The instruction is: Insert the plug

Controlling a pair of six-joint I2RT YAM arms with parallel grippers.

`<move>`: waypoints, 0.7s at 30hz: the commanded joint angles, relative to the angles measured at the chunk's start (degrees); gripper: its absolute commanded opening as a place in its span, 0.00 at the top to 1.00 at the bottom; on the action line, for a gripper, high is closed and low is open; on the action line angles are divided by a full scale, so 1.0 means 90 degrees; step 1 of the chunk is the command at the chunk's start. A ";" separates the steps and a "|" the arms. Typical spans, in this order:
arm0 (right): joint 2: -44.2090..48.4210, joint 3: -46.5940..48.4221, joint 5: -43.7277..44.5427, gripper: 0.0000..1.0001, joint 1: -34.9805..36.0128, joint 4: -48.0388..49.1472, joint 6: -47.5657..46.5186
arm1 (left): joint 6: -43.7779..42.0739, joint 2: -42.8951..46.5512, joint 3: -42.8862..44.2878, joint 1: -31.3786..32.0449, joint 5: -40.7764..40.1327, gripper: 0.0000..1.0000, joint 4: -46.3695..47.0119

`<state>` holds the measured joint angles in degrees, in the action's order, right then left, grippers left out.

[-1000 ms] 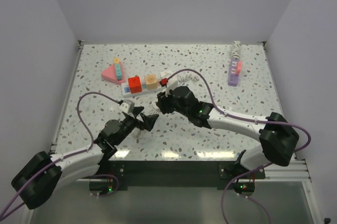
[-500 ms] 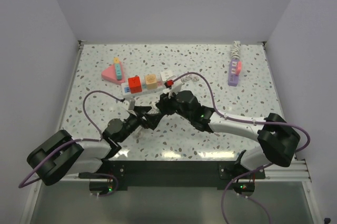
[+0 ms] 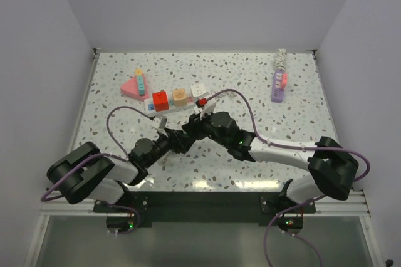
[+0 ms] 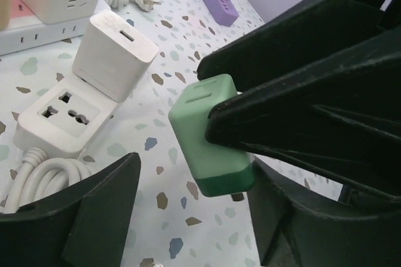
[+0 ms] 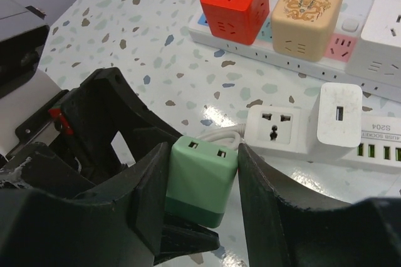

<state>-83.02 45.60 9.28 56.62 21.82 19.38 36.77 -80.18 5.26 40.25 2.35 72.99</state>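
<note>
A green plug (image 5: 199, 179) is gripped between my right gripper's (image 5: 202, 170) two black fingers, well above the table, socket face up. In the left wrist view the same plug (image 4: 210, 135) hangs between my left gripper's (image 4: 195, 176) wide-open fingers, close to the right one, with no clear contact. A small white power strip with a free universal socket (image 5: 276, 130) and a white charger (image 5: 338, 115) plugged in lies just beyond; it also shows in the left wrist view (image 4: 62, 113). In the top view both grippers meet at mid-table (image 3: 185, 136).
A long white strip (image 3: 150, 106) carries a red cube (image 3: 161, 99), a beige cube (image 3: 180, 96) and a white cube (image 3: 198, 90). A pink wedge (image 3: 133, 85) lies far left. A purple strip (image 3: 279, 85) lies far right. A coiled white cord (image 4: 37, 173) lies by the small strip.
My left arm has reached forward and right until its open fingers sit around the plug. My right gripper has drifted slightly toward the near left, still holding the plug.
</note>
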 commanded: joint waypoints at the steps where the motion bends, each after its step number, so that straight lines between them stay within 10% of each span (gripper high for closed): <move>1: 0.0260 -0.0135 -0.0074 1.00 0.0047 0.0339 0.0132 | -0.0043 -0.0104 0.0217 -0.0019 -0.0007 0.31 0.1840; 11: 0.0328 -0.0146 -0.0113 1.00 0.0057 -0.0090 0.0045 | -0.0560 -0.0505 0.0129 -0.0019 0.0413 0.97 0.2681; 21: 0.0533 0.0343 -0.0035 0.96 0.0056 -0.1272 -0.0043 | -0.1547 -0.0866 0.0148 -0.0009 0.1036 1.00 0.3197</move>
<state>-80.18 45.98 9.06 56.88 14.09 19.40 27.24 -87.22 5.52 40.47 8.82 72.84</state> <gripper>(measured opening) 0.040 0.075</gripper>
